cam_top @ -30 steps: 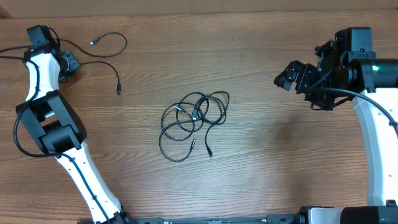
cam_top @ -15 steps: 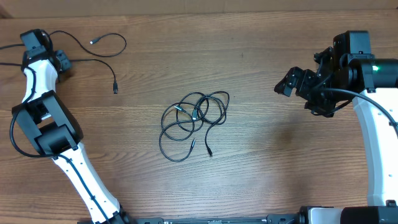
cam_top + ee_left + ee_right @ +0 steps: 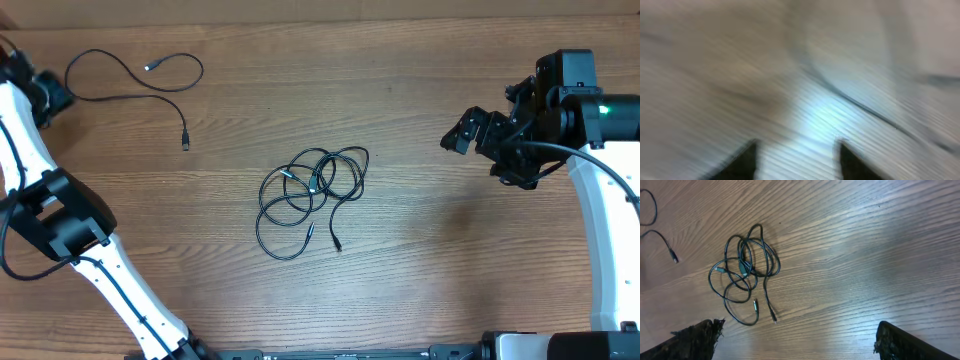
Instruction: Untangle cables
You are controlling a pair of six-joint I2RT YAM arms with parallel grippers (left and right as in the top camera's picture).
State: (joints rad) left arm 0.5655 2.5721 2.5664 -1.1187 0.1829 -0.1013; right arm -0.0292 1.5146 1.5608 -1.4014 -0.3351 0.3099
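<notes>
A tangle of thin black cables [image 3: 312, 195] lies in loose loops at the table's middle, and it shows in the right wrist view as the cables [image 3: 742, 272] far ahead of the fingers. One separate cable [image 3: 130, 88] lies stretched out at the back left. My left gripper [image 3: 48, 95] is at the left edge, just left of that cable's looped end. The left wrist view is heavily blurred, with my left gripper [image 3: 797, 162] open and nothing between its dark fingertips. My right gripper [image 3: 468, 130] hovers at the right, and in its own view the right gripper [image 3: 800, 340] is wide open and empty.
The table [image 3: 430, 260] is bare wood-grain. The white left arm [image 3: 60, 215] reaches along the left side and the right arm [image 3: 600, 210] along the right edge. A plug end of the separate cable [image 3: 674, 258] shows at the left of the right wrist view.
My left gripper has opened and swung left to the table's edge, away from the separate cable, which now lies free. The right arm barely moved.
</notes>
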